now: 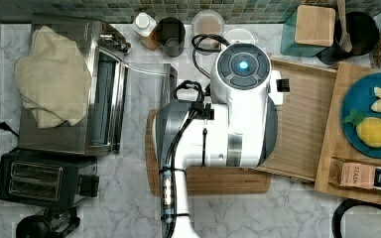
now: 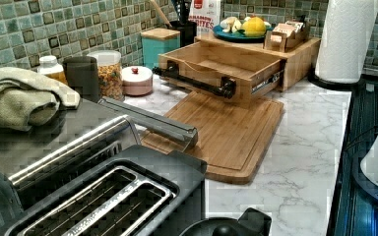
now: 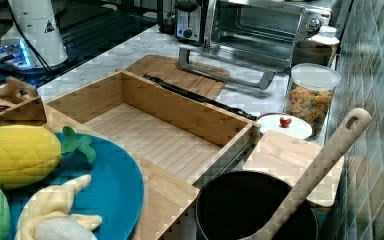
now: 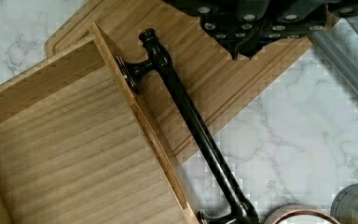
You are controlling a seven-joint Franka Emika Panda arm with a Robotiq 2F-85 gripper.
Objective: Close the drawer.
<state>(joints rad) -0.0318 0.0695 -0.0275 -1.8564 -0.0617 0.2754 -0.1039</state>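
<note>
Fingers (image 4: 261, 23), grip unreadable, hover over open drawer's (image 4: 74, 154) black handle (image 4: 191, 121).

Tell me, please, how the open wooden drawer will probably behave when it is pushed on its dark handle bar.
The drawer is empty, so it should feel light. A metal slide rail shows at its side, so it likely glides straight rather than tipping. The handle bar looks rigid and glossy round, so a push there may slip off.

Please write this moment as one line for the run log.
drawer: pulled out, empty | handle: free, no contact | gripper: above cutting board, beside handle | phase: before push
</note>
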